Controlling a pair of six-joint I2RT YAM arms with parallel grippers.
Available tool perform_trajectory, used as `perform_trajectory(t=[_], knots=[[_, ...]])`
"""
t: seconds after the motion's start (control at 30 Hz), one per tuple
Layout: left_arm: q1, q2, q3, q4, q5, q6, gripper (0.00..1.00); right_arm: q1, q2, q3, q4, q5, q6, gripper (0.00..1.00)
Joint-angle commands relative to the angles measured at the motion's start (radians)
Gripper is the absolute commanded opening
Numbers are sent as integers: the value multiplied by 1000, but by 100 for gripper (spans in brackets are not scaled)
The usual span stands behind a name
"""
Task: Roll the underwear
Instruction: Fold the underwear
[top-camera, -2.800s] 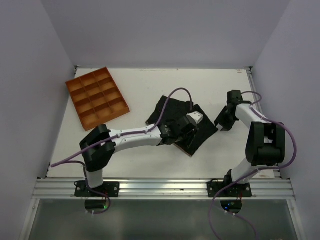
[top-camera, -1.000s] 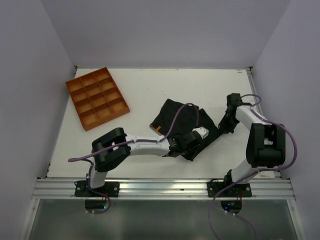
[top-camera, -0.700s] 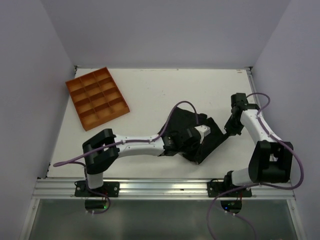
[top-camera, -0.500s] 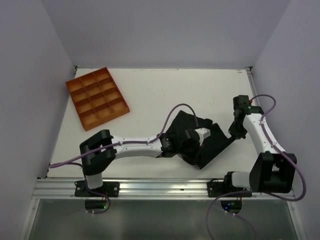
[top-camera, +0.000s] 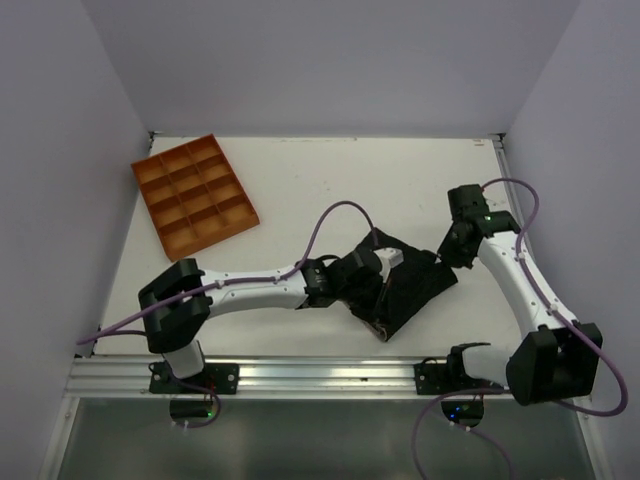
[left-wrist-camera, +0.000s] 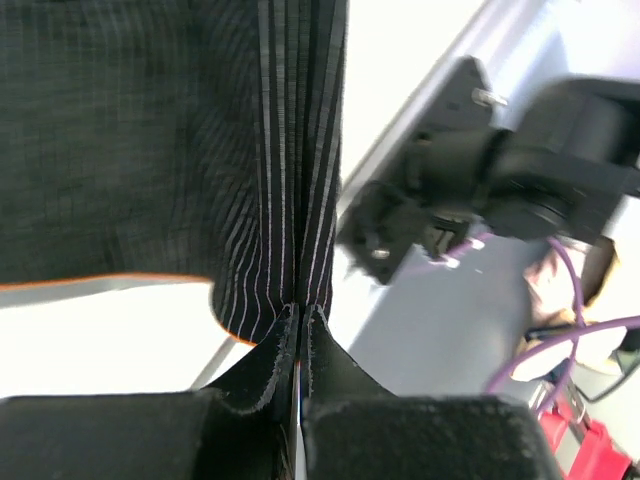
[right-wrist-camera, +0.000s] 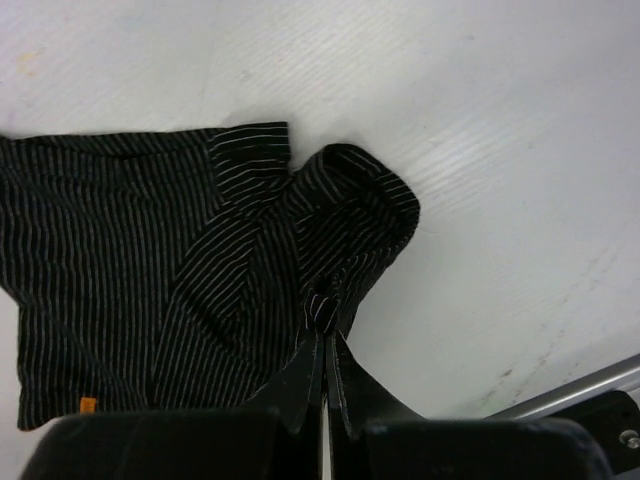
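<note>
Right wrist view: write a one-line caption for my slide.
Right claw pinches shut on a bunched edge of the black pinstriped underwear lying on the white table.

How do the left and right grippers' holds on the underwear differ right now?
The left gripper pinches a taut, pleated strip of the underwear; the right gripper pinches a slack, bunched corner. From above, the left sits over it, the right at its edge. Both are shut on it.

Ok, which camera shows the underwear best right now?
Right wrist: most of the underwear lies spread below it, stripes and bunched corner clear. Left wrist shows only a close stretched fold; top external shows it small, partly under the left arm.
</note>
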Motion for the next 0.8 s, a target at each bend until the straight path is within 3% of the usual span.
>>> perform_trajectory(t=[0.0,0.43,0.77], knots=[[64,-63,-15,-60,-13,30,0,52,46,107,35,11,49,0],[175,-123,28,-266,-132,122,0,162,193,278,75,-22,119,0],[302,-83,6,-286,-157,182,0,207,351,373,139,-46,147,0]])
